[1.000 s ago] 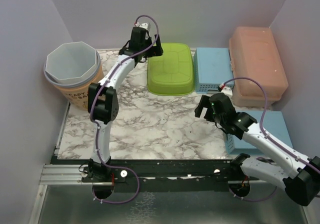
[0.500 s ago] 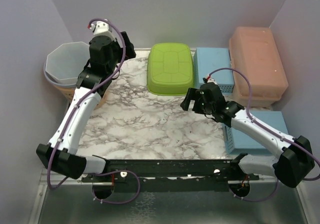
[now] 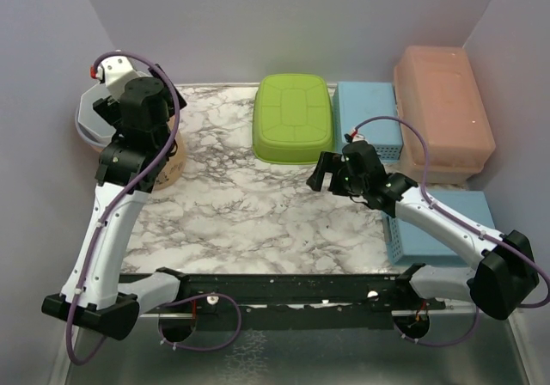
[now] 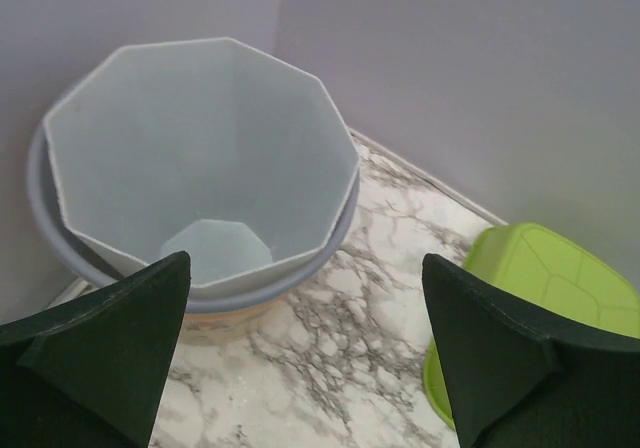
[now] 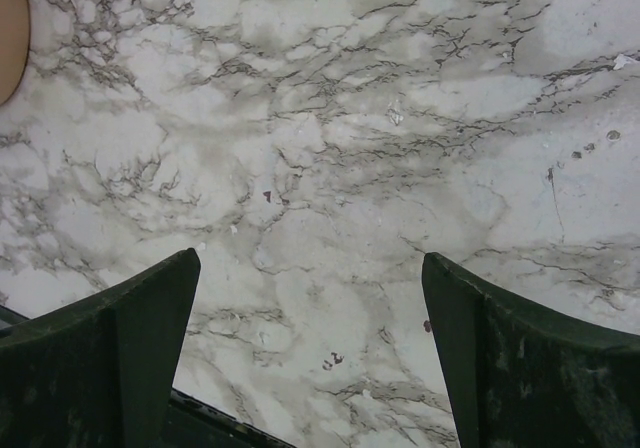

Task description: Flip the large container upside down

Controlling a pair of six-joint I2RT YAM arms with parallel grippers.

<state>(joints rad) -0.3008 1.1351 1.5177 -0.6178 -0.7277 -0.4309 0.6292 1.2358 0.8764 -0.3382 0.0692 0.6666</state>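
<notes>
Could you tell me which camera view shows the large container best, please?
The left wrist view: the large container sits open side up, its grey faceted inside clearly visible. From the top external view the left arm covers most of it. The right wrist view catches only a tan sliver at its edge.

The left arm [image 3: 107, 230] stands tall, elbow low at the near-left corner, forearm climbing away to a wrist held high at the far left. The left gripper [image 4: 303, 268] tilts downward, both dark fingers [image 4: 110, 338] spread wide with nothing between them. Over on the other side, the right arm [image 3: 438, 222] stretches low and inward. The right gripper [image 5: 310, 258] points down, its fingers equally far apart, gripping nothing.
</notes>
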